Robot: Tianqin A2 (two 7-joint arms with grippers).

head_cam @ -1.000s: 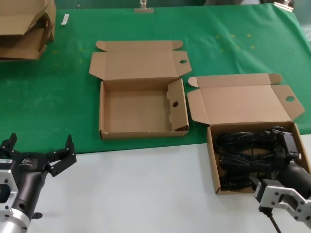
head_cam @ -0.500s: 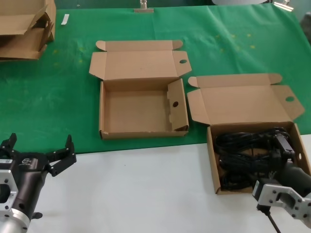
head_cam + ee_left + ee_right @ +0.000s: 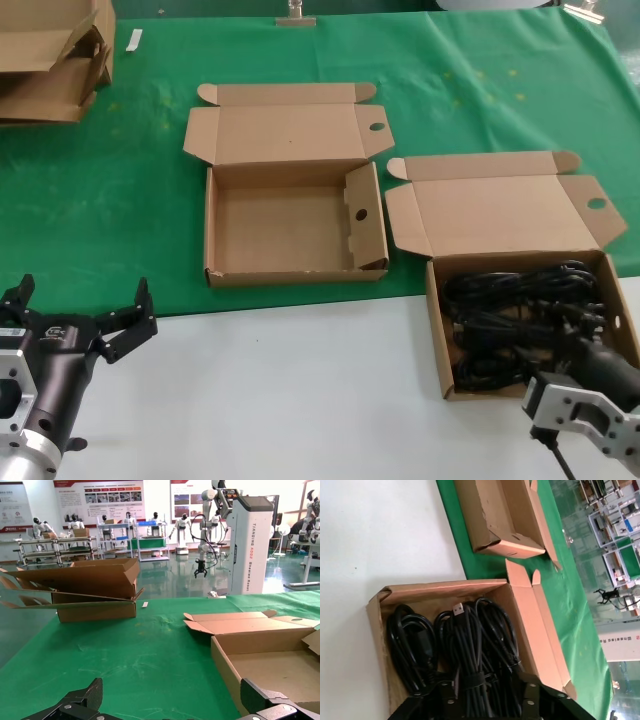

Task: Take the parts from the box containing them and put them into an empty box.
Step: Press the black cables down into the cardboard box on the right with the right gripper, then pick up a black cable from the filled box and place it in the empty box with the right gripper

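Black bundled cables [image 3: 510, 310] fill the box containing them [image 3: 437, 335] at the front right, its lid folded back. They also show in the right wrist view [image 3: 470, 640]. My right gripper [image 3: 575, 338] is down inside that box, closing, with its fingers [image 3: 445, 692] on either side of one strapped bundle. The empty box [image 3: 280, 230] with the upright holed flap [image 3: 360, 212] lies at the centre on the green mat and is also in the right wrist view [image 3: 495, 515]. My left gripper [image 3: 85, 300] is open and idle at the front left, near that box [image 3: 270, 660].
Open stacked cartons [image 3: 50, 60] lie at the far left corner of the green mat [image 3: 130, 220]; they show in the left wrist view [image 3: 90, 590]. White tabletop [image 3: 300, 400] runs along the front. A small white tag [image 3: 134, 40] lies near the cartons.
My right gripper has sunk from above the cables down into the box among them. The left arm and both boxes have not moved.
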